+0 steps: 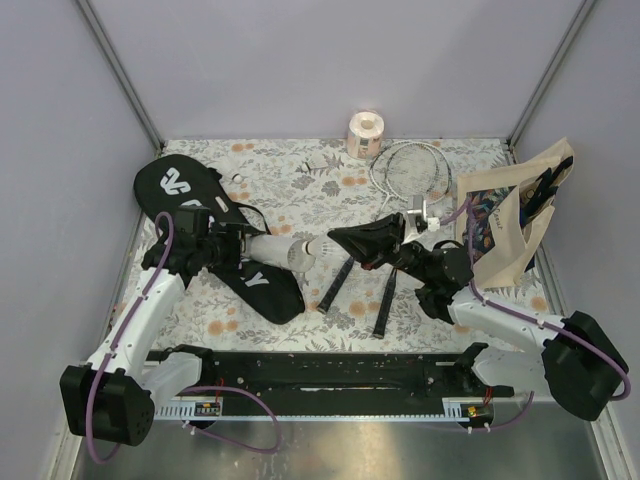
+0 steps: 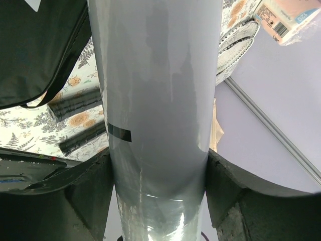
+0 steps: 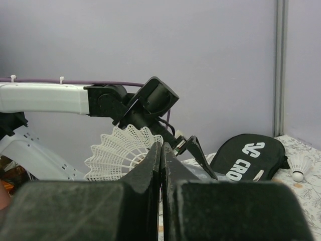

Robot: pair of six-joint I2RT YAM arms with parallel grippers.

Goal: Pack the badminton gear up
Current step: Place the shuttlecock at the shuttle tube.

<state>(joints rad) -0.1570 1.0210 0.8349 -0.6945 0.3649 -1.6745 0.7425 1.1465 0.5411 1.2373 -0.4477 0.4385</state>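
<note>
My left gripper (image 1: pixel 243 242) (image 2: pixel 158 191) is shut on the white tube (image 1: pixel 278 249) (image 2: pixel 158 100), held level above the table with its mouth toward the right arm. My right gripper (image 1: pixel 334 240) (image 3: pixel 161 148) is shut at that mouth. A white shuttlecock (image 1: pixel 318 247) (image 3: pixel 116 150) fans out in mid-air from behind its fingertips; the pinch point is hidden. The black racket bag (image 1: pixel 200 205) (image 3: pixel 251 155) (image 2: pixel 35 50) lies flat on the left, under the left arm. Two rackets (image 1: pixel 410 168) lie at the back right, their black handles (image 1: pixel 340 285) (image 2: pixel 75 103) pointing toward me.
A beige printed tote bag (image 1: pixel 512 225) stands at the right wall beside the right arm. A pinkish paper roll (image 1: pixel 366 133) (image 2: pixel 281 17) sits at the back. Loose shuttlecocks (image 1: pixel 322 162) (image 3: pixel 299 165) lie on the floral cloth (image 1: pixel 300 190) near the bag. Grey walls close three sides.
</note>
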